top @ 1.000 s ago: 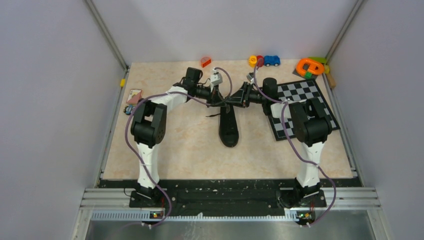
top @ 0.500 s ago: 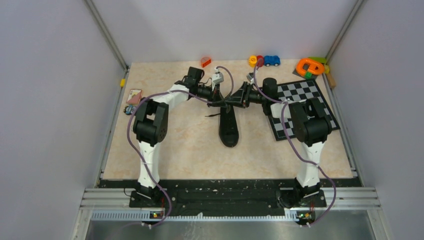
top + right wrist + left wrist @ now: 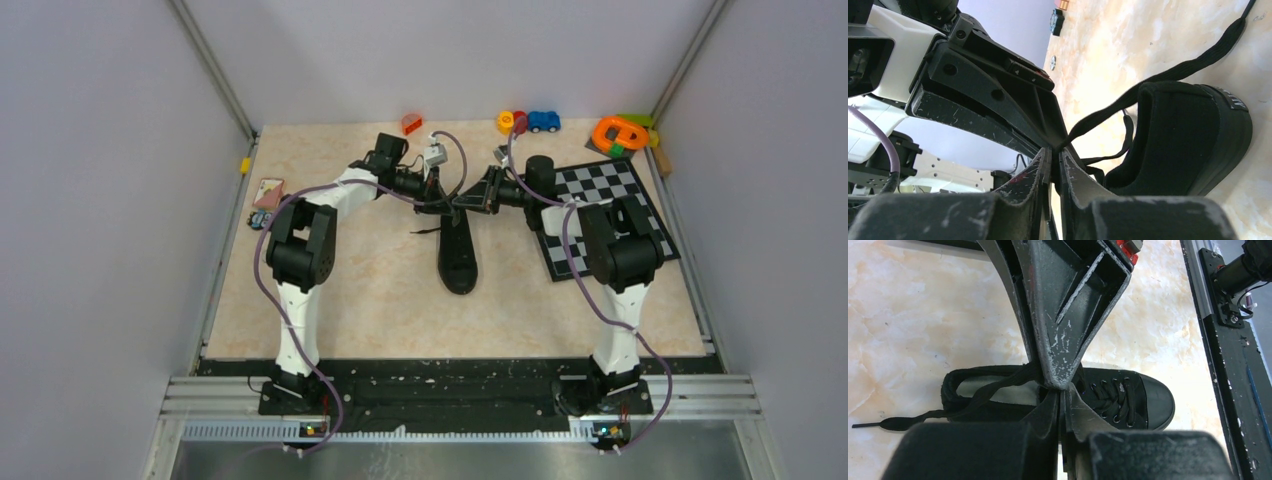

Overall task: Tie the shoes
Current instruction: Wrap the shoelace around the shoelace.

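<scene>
Noting right gripper (image 3: 1054,159) has just closed onto the lace (image 3: 983,396) over the sneaker (image 3: 1130,400), tip to tip with left gripper (image 3: 1062,409), clamped on it too; we judge handover under way.

Chessboard (image 3: 600,186) by the table's right edge (partly covered). Far edge: orange block (image 3: 411,124), blue toy car (image 3: 544,121), orange ring toy (image 3: 620,132). Left edge: card (image 3: 268,191).

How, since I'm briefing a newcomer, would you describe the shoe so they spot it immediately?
On the beige table, find the chessboard at right. Just left of it lies the shoe: long and black, toe toward the arm bases, unlike the small bright toys behind.
</scene>
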`<action>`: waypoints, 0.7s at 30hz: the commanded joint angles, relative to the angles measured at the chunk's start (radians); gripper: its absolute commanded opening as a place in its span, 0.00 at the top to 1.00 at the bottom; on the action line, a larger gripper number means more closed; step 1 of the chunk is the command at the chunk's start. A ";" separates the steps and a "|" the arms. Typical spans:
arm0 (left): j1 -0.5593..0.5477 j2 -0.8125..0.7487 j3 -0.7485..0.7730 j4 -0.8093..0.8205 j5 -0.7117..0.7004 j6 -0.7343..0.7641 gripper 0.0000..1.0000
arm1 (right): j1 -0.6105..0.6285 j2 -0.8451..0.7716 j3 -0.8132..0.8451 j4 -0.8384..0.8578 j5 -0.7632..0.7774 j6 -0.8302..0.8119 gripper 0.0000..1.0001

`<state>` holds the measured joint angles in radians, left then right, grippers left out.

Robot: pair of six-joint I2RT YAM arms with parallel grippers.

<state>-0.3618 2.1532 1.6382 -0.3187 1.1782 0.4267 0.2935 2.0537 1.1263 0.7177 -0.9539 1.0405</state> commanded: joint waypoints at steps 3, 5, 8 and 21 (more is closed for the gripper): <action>-0.003 -0.024 0.003 0.008 0.026 0.025 0.83 | 0.005 0.002 0.021 0.033 -0.008 -0.012 0.99; -0.002 -0.046 -0.024 0.000 0.019 0.053 0.74 | 0.005 0.001 0.020 0.031 -0.008 -0.014 1.00; 0.009 -0.084 -0.072 -0.006 0.010 0.077 0.66 | 0.005 -0.002 0.019 0.028 -0.012 -0.019 1.00; 0.112 -0.390 -0.354 0.304 -0.273 -0.295 0.10 | 0.005 -0.016 0.023 -0.009 -0.042 -0.070 1.00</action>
<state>-0.2630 1.8969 1.3373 -0.2184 1.0851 0.3702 0.2939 2.0537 1.1263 0.6865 -0.9688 1.0130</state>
